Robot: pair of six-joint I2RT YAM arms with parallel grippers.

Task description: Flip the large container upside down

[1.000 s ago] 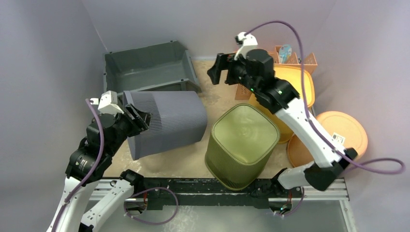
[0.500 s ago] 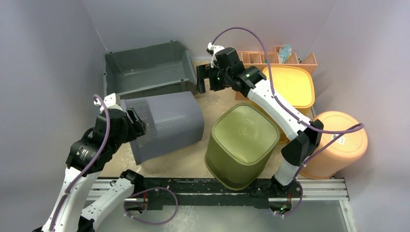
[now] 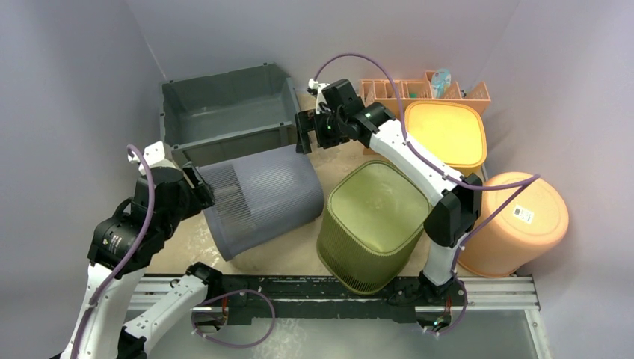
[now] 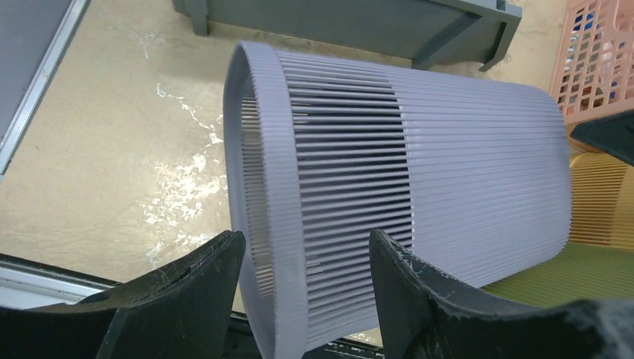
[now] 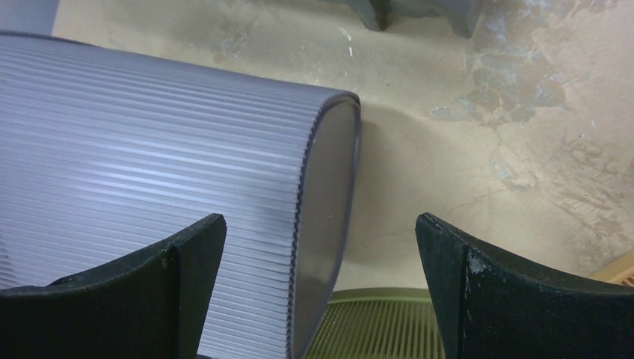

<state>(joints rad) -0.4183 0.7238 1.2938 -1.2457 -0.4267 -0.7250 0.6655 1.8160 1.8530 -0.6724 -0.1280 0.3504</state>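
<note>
The large container is a grey ribbed basket lying on its side on the tan table, mouth to the left and base to the right. My left gripper is at its mouth. In the left wrist view the left gripper stands open astride the rim of the basket, with a gap on each side of the rim. My right gripper hangs open over the basket's far base end. In the right wrist view the flat base lies between its wide fingers without touching them.
An olive ribbed basket stands upside down just right of the grey one. An orange tub lies at the right, with a yellow-orange lidded box behind it. A dark grey bin and a peach organiser line the back.
My right arm swung left and down from above the yellow box to the basket's base end. The left gripper shifted left, and the grey basket turned so that its mouth faces lower left.
</note>
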